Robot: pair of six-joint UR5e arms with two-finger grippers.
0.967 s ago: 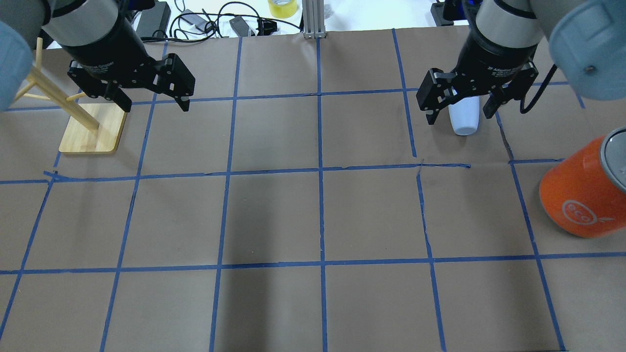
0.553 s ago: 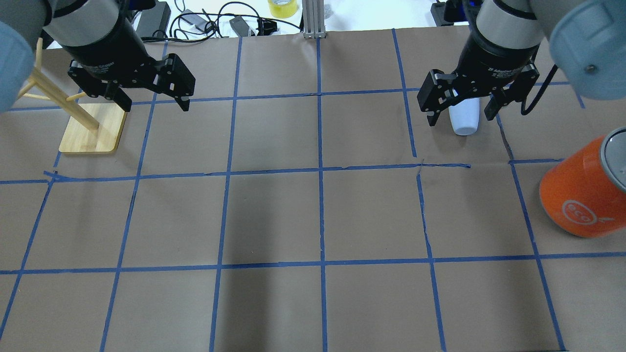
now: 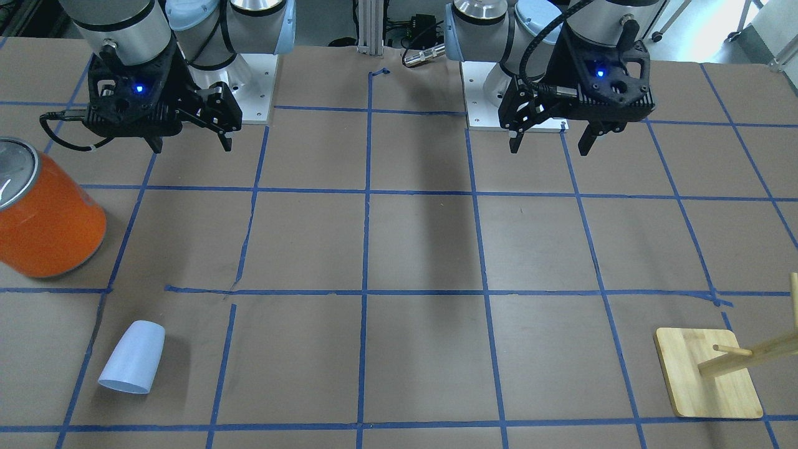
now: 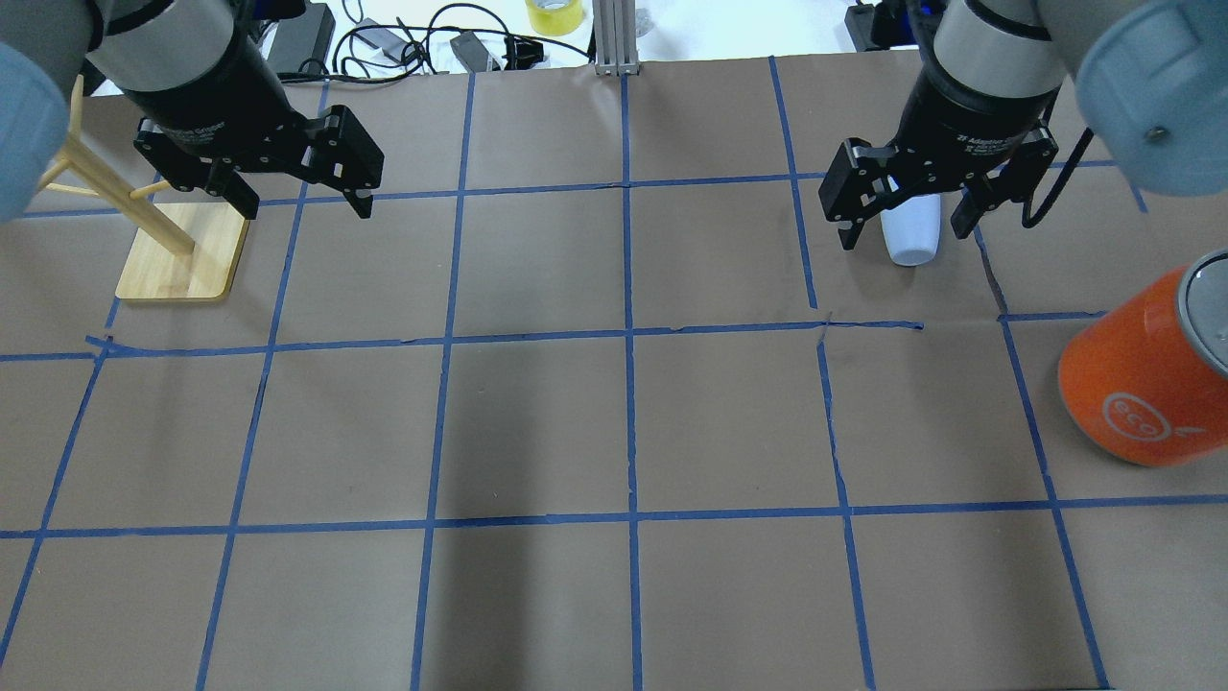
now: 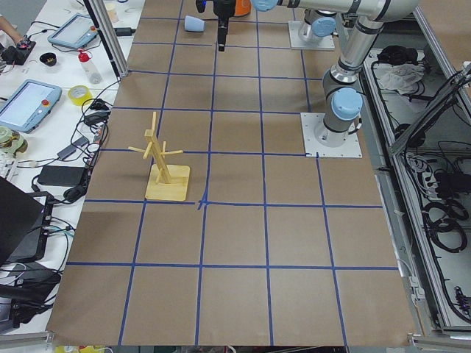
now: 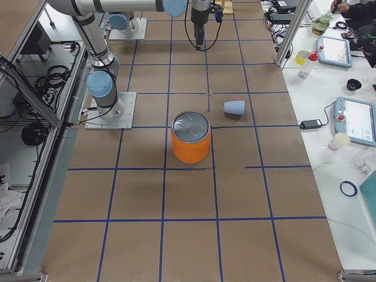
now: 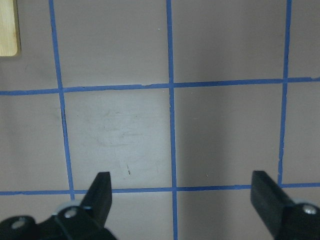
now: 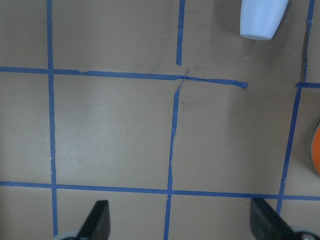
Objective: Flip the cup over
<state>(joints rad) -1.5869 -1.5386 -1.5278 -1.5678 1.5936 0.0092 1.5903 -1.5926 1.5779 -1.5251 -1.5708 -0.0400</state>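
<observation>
Hanging wide open short of the cup point(image 3: 132, 357) on the tabletop point(image 3: 424, 249), the right claw point(image 3: 191, 148) is being readied; light, stiff, slick plastic is being judged graspable mid-wall.

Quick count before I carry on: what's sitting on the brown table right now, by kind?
Cup: 1
Orange can: 1
Wooden peg stand: 1
Total: 3
</observation>
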